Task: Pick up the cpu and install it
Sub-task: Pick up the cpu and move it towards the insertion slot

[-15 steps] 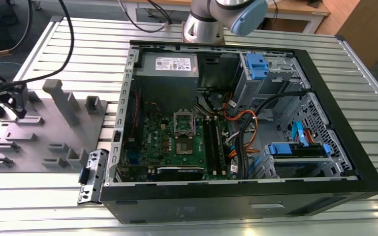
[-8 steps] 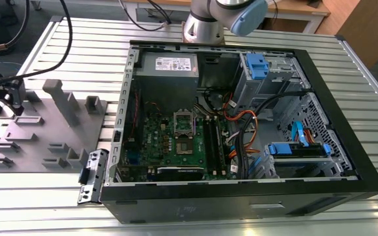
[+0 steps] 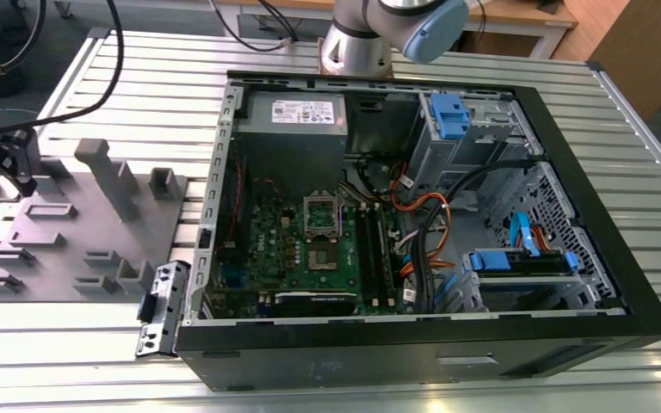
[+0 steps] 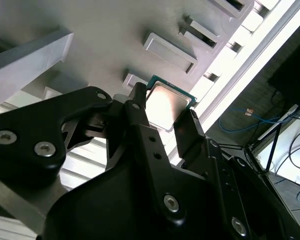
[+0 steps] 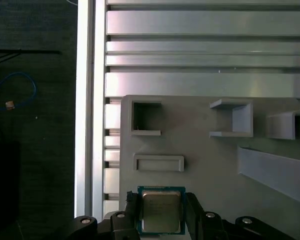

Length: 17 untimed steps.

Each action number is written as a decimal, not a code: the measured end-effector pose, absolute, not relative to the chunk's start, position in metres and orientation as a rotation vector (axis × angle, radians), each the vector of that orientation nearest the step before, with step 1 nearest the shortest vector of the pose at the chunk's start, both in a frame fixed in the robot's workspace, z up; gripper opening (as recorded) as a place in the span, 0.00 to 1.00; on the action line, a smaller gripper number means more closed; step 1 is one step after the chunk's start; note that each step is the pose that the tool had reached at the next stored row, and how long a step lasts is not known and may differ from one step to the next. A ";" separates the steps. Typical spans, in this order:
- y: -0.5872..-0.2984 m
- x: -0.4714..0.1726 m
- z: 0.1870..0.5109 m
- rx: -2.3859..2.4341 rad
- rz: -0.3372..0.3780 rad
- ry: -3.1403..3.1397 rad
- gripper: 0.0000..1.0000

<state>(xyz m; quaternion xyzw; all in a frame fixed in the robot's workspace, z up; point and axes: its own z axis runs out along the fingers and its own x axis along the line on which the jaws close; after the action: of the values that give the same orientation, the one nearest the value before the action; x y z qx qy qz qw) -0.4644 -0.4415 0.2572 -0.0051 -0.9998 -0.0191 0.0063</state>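
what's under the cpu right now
The tray lies under the cpu, and its grey surface shows beside it. Whether a recess lies directly beneath cannot be seen, because the cpu itself covers that spot.

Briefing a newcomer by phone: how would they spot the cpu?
Beside the open computer case, on the exterior view's left, lies a grey tray. Near its edge, by the gripper, is the cpu: the only flat silver square, green-rimmed, among grey recesses.

A black tool (image 4: 164, 106) clasps the square, silver-topped cpu (image 4: 169, 100) between two fingers, over a grey tray (image 4: 115, 30) with rectangular recesses.
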 end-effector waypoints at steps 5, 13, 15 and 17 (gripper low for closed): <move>-0.442 -0.464 0.265 -0.016 -0.060 -3.128 0.47; -0.442 -0.464 0.280 -0.016 -0.060 -3.128 0.47; -0.441 -0.464 0.286 -0.016 -0.060 -3.128 0.47; -0.441 -0.464 0.291 -0.016 -0.060 -3.128 0.47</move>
<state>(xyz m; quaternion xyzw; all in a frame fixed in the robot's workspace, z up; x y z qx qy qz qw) -0.4643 -0.4415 0.2912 -0.0051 -0.9998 -0.0191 0.0063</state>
